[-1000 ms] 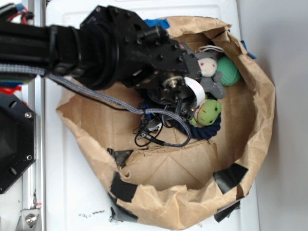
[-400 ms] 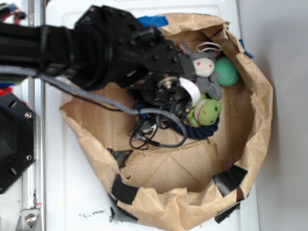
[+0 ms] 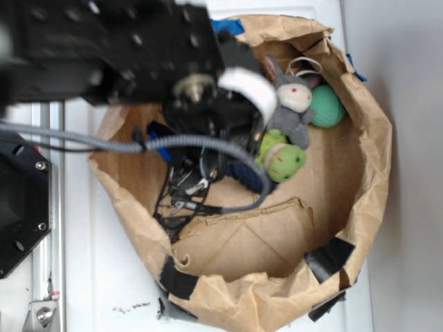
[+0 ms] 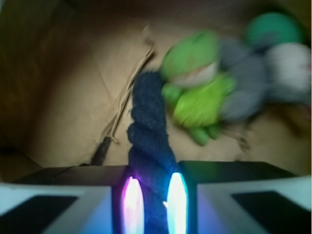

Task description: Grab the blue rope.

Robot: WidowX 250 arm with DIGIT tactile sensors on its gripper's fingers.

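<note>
While my arm reaches in from the upper left over the crumpled paper bag, my claw is clamped on the blue rope, which passes straight up between my two fingers and touches both. In the exterior view my black wrist covers most of the grip, and only a dark blue stretch of that rope shows below it, just left of the green frog toy.

The rope is thick, twisted and fuzzy, with a blunt end lying against the frog's head (the wrist picture is blurred, so finer detail is lost). The frog is soft plush; a grey and white plush animal lies against it, and a teal ball sits beside that one. A grey braided cable loops across my wrist.

The bag is stiff brown paper patched with black tape, resting on a white worktop.
</note>
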